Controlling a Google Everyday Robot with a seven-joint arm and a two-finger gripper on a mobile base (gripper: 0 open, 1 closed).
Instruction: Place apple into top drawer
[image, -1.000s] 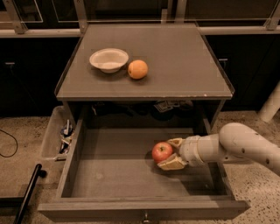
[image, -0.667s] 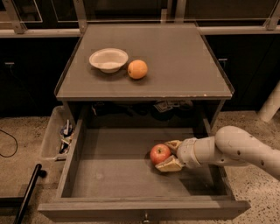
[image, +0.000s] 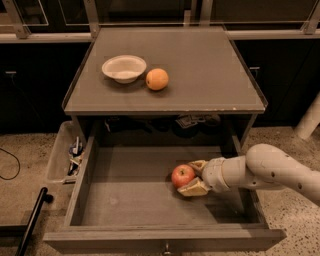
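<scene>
The red apple sits low inside the open top drawer, right of the drawer's middle, at or just above its flat bottom. My gripper reaches in from the right on a white arm and its two tan fingers stand on either side of the apple, one behind it and one in front. The fingers are opening around the apple. The drawer is pulled far out and its small metal knob shows at the front edge.
On the cabinet top stand a white bowl and an orange fruit. A clear plastic bin of clutter hangs at the drawer's left. A black pole lies on the floor at lower left.
My gripper has begun to open inside the drawer, letting go of the apple. Nothing else has moved.
</scene>
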